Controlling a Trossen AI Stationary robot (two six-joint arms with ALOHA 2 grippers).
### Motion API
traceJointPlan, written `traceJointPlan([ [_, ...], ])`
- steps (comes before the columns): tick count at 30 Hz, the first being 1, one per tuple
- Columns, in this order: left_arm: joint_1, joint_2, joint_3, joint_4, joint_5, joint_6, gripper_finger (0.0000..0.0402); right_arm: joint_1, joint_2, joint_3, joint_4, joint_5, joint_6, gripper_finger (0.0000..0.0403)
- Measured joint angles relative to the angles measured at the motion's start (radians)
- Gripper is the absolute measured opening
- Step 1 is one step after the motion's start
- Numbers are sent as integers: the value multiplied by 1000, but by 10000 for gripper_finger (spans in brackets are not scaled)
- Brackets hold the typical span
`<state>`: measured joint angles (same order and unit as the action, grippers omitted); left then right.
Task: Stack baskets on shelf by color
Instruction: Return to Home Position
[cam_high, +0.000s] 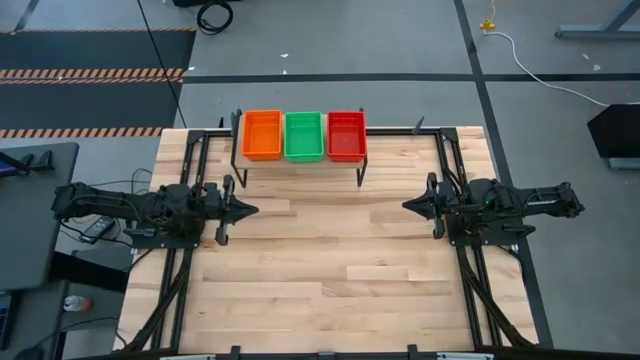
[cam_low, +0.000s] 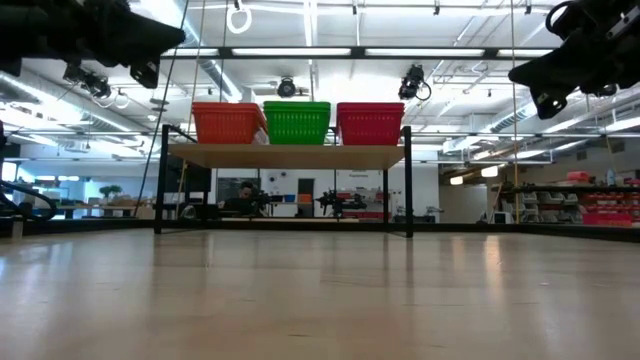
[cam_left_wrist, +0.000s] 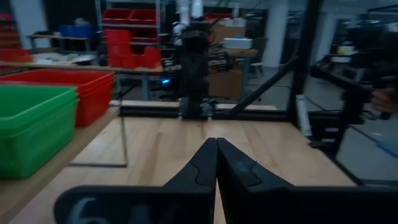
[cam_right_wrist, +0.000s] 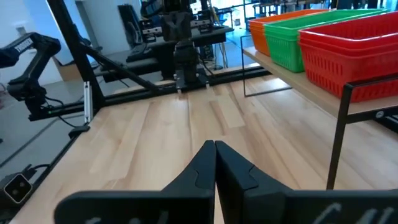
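Three stacks of mesh-walled rectangular plastic baskets are lined up touching on the light-wood shelf (cam_low: 290, 155) at the far edge of the table (cam_high: 330, 270): orange baskets (cam_high: 262, 134) on the left, green baskets (cam_high: 304, 136) in the middle, red baskets (cam_high: 346, 135) on the right. The left gripper (cam_high: 252, 209) and right gripper (cam_high: 408, 205) are held nearer, well apart from the shelf, with jaws pressed together and nothing gripped.

No text, label, brand, number or sign can be read in any view. Pale marks (cam_left_wrist: 87, 208) stand on the dark housing of the left end effector (cam_left_wrist: 216, 142), at the lower left of its wrist view. Fainter marks (cam_right_wrist: 106, 218) run along the bottom edge of the right wrist view, on the housing of the right end effector (cam_right_wrist: 214, 144). Both sets are too blurred to make out.
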<state>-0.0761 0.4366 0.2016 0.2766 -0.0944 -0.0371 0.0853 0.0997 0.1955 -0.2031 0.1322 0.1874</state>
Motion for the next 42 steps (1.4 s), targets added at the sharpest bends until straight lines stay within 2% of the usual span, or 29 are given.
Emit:
traceJointPlan([
  [5, 0, 0, 0, 33, 75, 5, 11, 0, -2, 0, -9, -3, -6, 14],
  [21, 0, 1, 0, 93, 72, -33, 16, 0, -2, 0, -14, -33, -4, 12],
  [28, 0, 2, 0, 92, 69, -38, 9, 0, -2, 0, 0, 4, -21, 11],
  [40, 0, 2, 0, 92, 69, -30, 24, 0, -1, 0, 22, 5, -37, 11],
  [42, 0, 2, 0, 97, 43, -30, 21, 0, -1, 0, 41, 4, -45, 11],
])
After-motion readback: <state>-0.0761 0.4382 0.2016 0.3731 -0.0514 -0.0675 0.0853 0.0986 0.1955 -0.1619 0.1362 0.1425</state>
